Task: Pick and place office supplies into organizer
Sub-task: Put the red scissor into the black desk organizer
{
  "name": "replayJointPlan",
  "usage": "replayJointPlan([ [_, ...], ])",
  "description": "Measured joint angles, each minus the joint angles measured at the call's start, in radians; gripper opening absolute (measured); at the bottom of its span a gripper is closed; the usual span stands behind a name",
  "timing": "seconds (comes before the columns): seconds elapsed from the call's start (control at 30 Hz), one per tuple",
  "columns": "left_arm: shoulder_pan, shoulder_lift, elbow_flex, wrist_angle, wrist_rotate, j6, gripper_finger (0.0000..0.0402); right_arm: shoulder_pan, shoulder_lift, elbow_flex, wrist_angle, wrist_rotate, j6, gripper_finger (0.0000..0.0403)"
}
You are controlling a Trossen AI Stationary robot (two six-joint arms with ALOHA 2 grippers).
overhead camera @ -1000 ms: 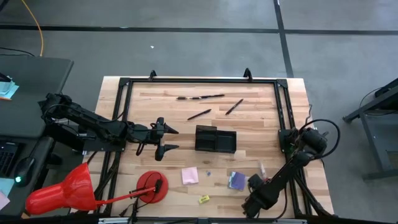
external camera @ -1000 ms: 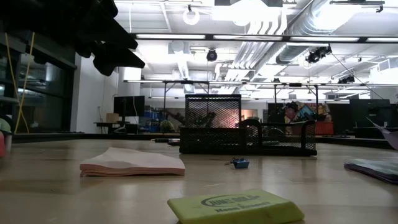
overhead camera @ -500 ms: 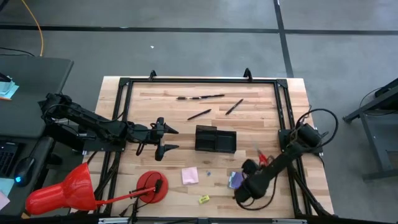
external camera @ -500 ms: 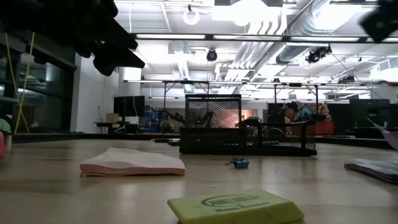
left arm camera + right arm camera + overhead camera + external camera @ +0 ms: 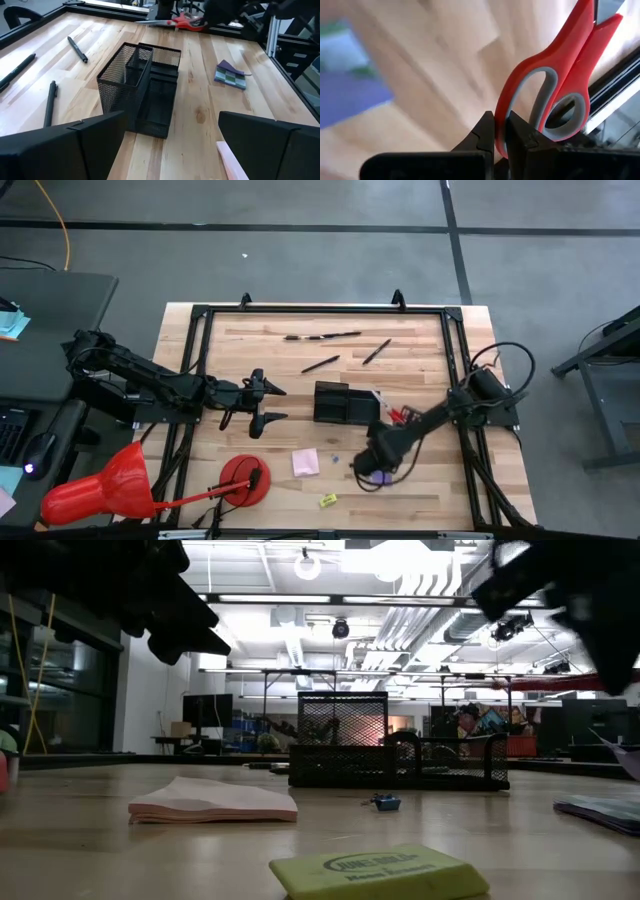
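Right gripper [image 5: 500, 131]: clenched on the red plastic handle loop of the scissors [image 5: 555, 85], above the desk [image 5: 420, 350] just right of the organizer [image 5: 346, 403] (black wire mesh, boxy).
Scissor blades: visible in the left wrist view.
Left gripper [image 5: 268, 403]: released, left of organizer.

Bright, even overhead light from ceiling fluorescent tubes [image 5: 400, 602], glaring white at table level. Soft shadows on the pale wooden table [image 5: 300, 380]. The red-handled scissors [image 5: 555, 95] show motion blur; the near yellow eraser [image 5: 378, 872] is slightly soft.
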Motion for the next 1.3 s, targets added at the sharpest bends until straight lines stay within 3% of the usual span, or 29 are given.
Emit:
replayJointPlan([
  [0.2,0.0,0.0,0.0,0.0,0.0,0.025,0.0312,-0.05,0.0,0.068,-0.001,0.071,-0.091,0.0005],
  [0.33,0.0,0.0,0.0,0.0,0.0,0.025,0.0312,-0.059,0.0,0.186,-0.001,0.129,-0.14,0.0005],
  [0.47,0.0,0.001,0.0,0.0,0.0,0.025,0.0312,-0.05,0.0,0.359,0.01,0.265,-0.18,0.0005],
  [0.7,0.0,0.001,0.0,0.0,0.0,0.025,0.0312,0.02,-0.003,0.56,0.2,0.42,-0.287,0.0005],
  [1.0,0.0,0.001,0.0,0.001,0.001,0.022,0.0312,0.136,-0.003,0.499,0.449,0.553,-0.404,0.0005],
  [1.3,0.0,0.001,0.0,0.002,0.001,0.023,0.0312,0.186,-0.047,0.33,0.542,0.612,-0.328,0.0005],
])
